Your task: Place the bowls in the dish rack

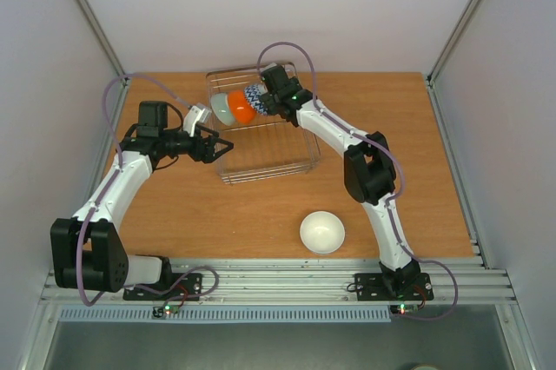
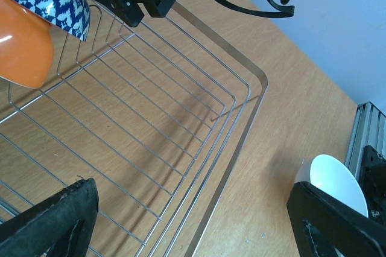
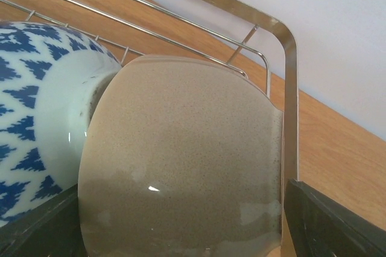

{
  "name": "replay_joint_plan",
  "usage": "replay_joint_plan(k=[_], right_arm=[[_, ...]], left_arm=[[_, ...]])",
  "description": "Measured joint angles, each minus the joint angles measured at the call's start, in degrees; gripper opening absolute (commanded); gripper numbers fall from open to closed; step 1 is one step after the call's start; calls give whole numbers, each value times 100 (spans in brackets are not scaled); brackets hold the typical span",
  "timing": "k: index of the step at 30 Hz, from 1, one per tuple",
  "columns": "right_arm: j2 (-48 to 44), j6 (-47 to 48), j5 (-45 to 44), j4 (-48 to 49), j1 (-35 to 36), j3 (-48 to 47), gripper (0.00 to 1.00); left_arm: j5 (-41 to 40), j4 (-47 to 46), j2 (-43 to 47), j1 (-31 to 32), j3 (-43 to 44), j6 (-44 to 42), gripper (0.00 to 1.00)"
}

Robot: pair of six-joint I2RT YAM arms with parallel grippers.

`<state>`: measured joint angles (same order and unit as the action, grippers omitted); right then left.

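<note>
The wire dish rack (image 1: 291, 160) stands mid-table. On edge in its back left lean a pale blue-green bowl (image 1: 222, 109), an orange bowl (image 1: 242, 108) and a blue-and-white zigzag bowl (image 1: 255, 95). My right gripper (image 1: 269, 99) reaches in at the right end of their row. In the right wrist view its jaws (image 3: 181, 224) stand wide on either side of a cream bowl (image 3: 181, 148), which leans against the zigzag bowl (image 3: 36, 118) by the rack's corner (image 3: 288, 76). A plain white bowl (image 1: 322, 232) sits on the table in front. My left gripper (image 1: 223, 146) hangs open and empty over the rack's front left edge (image 2: 229, 154).
The wooden table ends at a metal rail (image 1: 278, 276) by the arm bases. Grey walls close in left, right and behind. In the left wrist view the white bowl (image 2: 335, 178) lies beyond the rack's corner, next to the rail.
</note>
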<state>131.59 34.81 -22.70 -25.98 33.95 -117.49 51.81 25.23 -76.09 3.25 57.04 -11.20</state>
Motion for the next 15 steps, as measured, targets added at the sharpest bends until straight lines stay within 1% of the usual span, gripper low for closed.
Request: replay_joint_plan(k=[15], right_arm=[[-387, -50, 269, 286, 7, 577, 87]], left_arm=[[0, 0, 0, 0, 0, -2, 86]])
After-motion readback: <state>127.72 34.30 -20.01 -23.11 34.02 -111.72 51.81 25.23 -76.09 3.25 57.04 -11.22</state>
